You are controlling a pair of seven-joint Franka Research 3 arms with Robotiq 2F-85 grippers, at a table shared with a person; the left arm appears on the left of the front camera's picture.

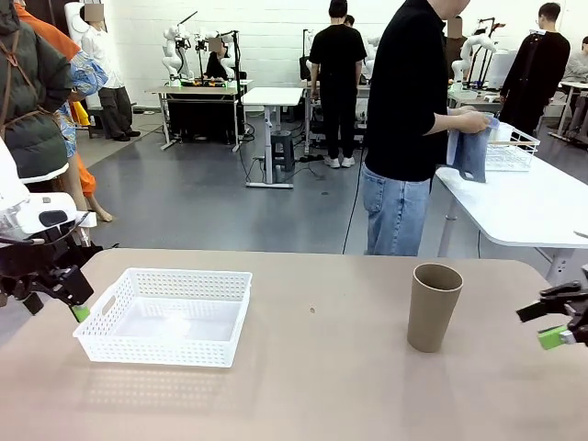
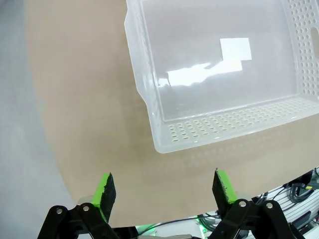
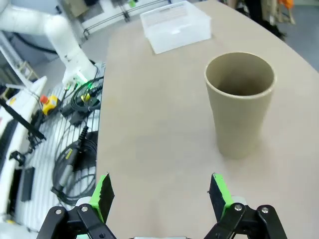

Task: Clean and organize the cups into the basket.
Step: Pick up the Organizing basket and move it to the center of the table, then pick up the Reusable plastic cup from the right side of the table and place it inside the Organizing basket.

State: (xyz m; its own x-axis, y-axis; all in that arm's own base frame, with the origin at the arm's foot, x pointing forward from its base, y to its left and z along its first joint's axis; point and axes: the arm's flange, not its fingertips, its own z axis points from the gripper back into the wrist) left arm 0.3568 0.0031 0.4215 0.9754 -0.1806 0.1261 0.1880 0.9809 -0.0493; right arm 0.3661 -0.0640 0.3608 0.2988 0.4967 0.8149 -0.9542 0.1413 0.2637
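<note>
Shows one shallow white plastic basket (image 1: pixel 152 352) left of centre on the tan counter (image 1: pixel 312 386): rectangular, lattice-sided, with a glossy smooth floor and nothing inside. Shows one tall tapered cup (image 1: pixel 434 308), matte tan-brown and handleless, upright with its mouth up and nothing inside, well apart from the basket toward the right. Places the left gripper (image 1: pixel 57 305) near the basket's left end, fingers released and grasping nothing. Places the right gripper (image 1: pixel 544 324) near the cup, fingers spread and touching nothing.
</note>
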